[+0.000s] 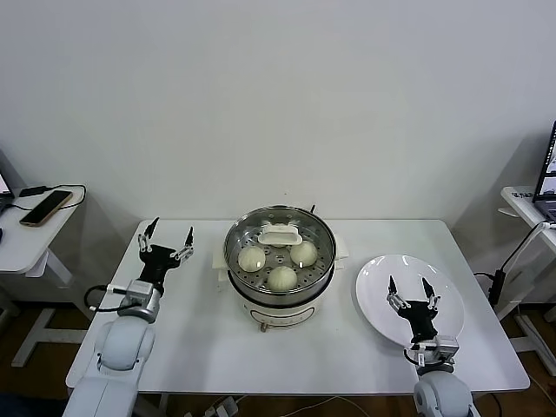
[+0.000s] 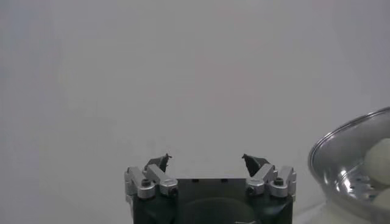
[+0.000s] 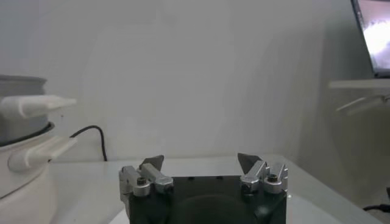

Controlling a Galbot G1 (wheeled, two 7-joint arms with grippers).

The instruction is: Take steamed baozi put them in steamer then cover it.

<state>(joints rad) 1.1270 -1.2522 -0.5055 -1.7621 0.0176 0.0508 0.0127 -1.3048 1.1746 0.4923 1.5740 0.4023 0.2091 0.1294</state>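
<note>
Steel steamer [image 1: 280,252] covered, three baozi [image 1: 281,278] inside; left end effector [image 1: 168,239] and right end effector [image 1: 413,290] wide open, empty

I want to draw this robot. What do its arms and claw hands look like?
Both arms are pale grey-white, smooth and rounded. Each wrist has a silver metal ring, and a black cable loops beside the left one. The left gripper and right gripper look alike: a black blocky body, silver hinged knuckles with little bolts, and two thin fingers ending in dark pointed tips. No markings or labels show on them.

White table [image 1: 208,347] carries two things — steamer [image 1: 280,300], plate [image 1: 373,287].
</note>
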